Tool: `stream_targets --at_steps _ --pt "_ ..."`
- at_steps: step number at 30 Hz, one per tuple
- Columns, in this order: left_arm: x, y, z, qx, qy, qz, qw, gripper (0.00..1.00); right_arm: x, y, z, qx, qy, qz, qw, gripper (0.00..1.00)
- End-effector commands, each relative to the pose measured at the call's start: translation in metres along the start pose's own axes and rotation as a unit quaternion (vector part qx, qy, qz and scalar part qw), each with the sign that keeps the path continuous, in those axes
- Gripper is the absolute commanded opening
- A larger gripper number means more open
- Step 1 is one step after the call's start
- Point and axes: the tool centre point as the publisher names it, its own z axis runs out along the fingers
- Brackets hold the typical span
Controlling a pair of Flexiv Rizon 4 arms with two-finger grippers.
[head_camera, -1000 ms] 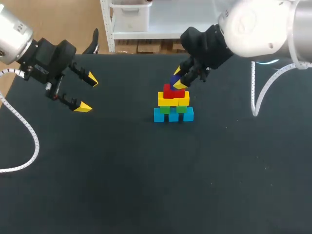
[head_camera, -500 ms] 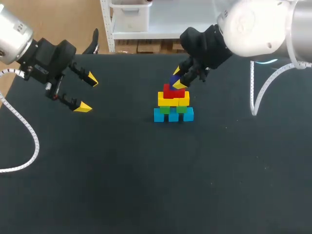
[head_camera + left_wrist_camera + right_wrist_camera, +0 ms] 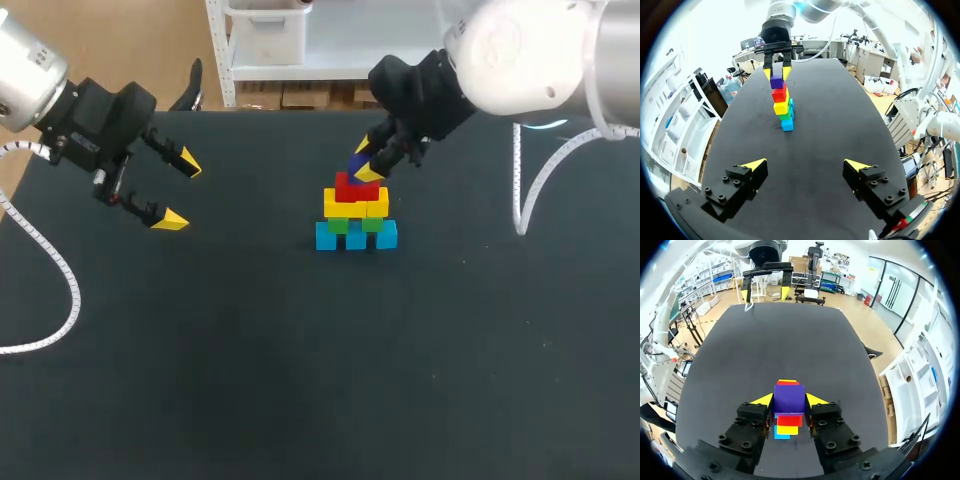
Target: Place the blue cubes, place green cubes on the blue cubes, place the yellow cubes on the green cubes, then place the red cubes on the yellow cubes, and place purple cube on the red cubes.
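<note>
Clamping the purple cube (image 3: 789, 398) from two sides, the right end effector (image 3: 365, 160) hangs directly over the red cubes (image 3: 355, 188) that crown the stack (image 3: 355, 222). Whether cube and reds touch cannot be told. Judged next: straight down, then release. The left end effector (image 3: 180, 192) gapes empty, well apart; nothing obstructs.

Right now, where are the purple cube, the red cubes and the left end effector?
purple cube (image 3: 789, 398), right wrist view, middle of its facing side.
red cubes (image 3: 348, 190), head view, front face of the red layer.
left end effector (image 3: 805, 165), left wrist view, midway between its yellow tips.
</note>
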Motion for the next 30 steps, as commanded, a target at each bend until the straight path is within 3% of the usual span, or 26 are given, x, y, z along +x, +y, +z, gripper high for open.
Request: stream_targets --at_steps 1,7,15,23,28,30 --pt "0.0011 0.0004 -0.0006 0.001 -0.001 0.002 1.000 1.00 -0.0010 -0.0024 0.0017 -0.003 0.000 -0.001 1.000 0.11" --pt "0.0011 0.0004 -0.0006 0.001 -0.001 0.002 1.000 1.00 -0.0013 -0.0021 0.0019 -0.004 0.001 -0.002 1.000 0.14" --pt "0.0011 0.0004 -0.0006 0.001 -0.001 0.002 1.000 1.00 -0.0007 -0.0026 0.0016 -0.003 0.002 -0.001 1.000 0.36" --pt "0.0011 0.0004 -0.0006 0.001 -0.001 0.002 1.000 1.00 -0.0006 -0.0030 0.0013 -0.003 0.002 -0.001 1.000 0.40" --pt "0.0011 0.0004 -0.0006 0.001 -0.001 0.002 1.000 1.00 -0.0001 -0.0029 0.0006 -0.003 0.002 0.000 1.000 0.49" --pt "0.0011 0.0004 -0.0006 0.001 -0.001 0.002 1.000 1.00 -0.0005 -0.0021 -0.0008 -0.003 0.001 -0.001 1.000 1.00"
